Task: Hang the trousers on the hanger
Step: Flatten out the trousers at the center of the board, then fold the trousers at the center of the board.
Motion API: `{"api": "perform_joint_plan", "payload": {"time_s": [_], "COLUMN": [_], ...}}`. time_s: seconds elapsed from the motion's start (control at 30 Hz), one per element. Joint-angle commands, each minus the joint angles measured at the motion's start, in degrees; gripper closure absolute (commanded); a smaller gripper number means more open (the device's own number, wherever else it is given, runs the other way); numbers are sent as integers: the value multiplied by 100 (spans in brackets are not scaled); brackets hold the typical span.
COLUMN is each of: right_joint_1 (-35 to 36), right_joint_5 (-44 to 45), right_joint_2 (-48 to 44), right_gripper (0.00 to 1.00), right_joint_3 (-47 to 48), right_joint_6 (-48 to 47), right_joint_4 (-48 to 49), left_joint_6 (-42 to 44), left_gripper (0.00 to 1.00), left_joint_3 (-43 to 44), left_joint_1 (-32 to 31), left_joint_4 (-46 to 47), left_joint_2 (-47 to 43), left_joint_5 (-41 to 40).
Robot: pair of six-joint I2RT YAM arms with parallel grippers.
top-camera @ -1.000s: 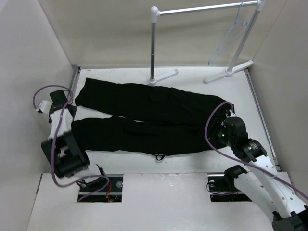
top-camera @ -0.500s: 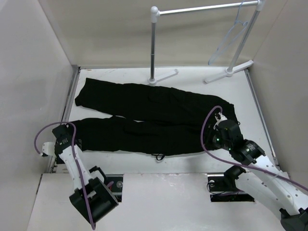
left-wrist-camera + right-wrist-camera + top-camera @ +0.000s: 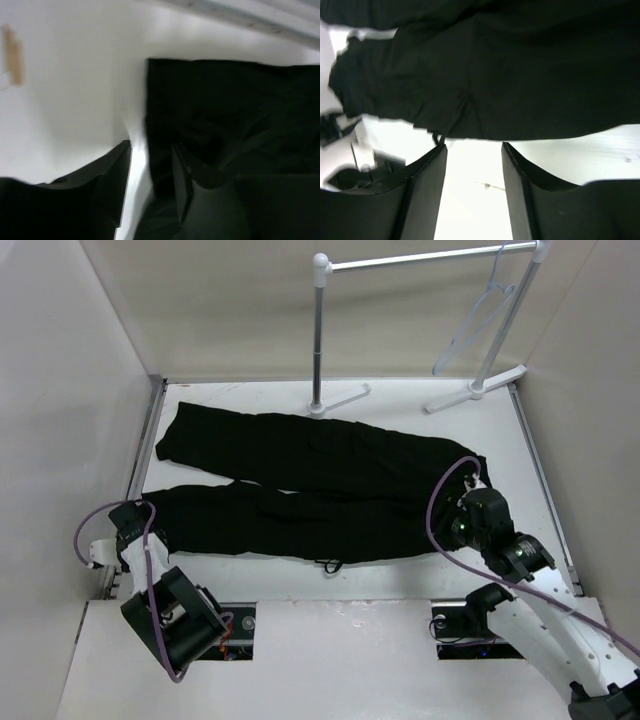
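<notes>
Matte black cloth trousers (image 3: pixel 330 455), smooth white table (image 3: pixel 260 395), smooth white tube rack (image 3: pixel 420 258).

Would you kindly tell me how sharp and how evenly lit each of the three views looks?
Top external: sharp and evenly lit, though the trousers show as a flat black mass and the hanger nearly fades into the wall. Left wrist: soft and blurred throughout, the left claw a dark silhouette. Right wrist: cloth edge smeared at left, table washed out white.
</notes>
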Motion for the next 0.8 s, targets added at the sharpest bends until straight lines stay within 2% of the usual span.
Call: {"api": "perform_joint_plan", "payload": {"time_s": [0.0,0.07,0.17,0.27,0.43,0.6,0.77], "right_joint_1": [-436,-849,-1429,-1940,-2476,-2706,-3048], "right_joint_5": [325,580,1203,1530,1785,1811,1943], "right_joint_2": [-73,-73,198,428,849,1130,1631], "right_gripper": [45,42,39,42,50,57,62], "right_joint_3": [-113,-149,-87,-174,-122,-43,-193], "right_joint_6": [265,441,800,1161,1443,1637,1646], "right_joint_4": [-128,-391,-1022,-1508,-1570,-1851,-1123], "left_joint_6": [-92,-40,4,-39,-83,-92,-145], "left_gripper": [73,88,95,97,98,98,98], "left_joint_3": [-264,-273,-19,385,764,668,737], "left_joint_1": [90,107,38,-558,-1359,-1149,-1184], "left_joint_4": [814,956,729,350,86,77,209], "left_joint_2": [285,312,67,-197,-198,-207,-31], "left_joint_5": [268,356,357,138,-416,-233,-153]}}
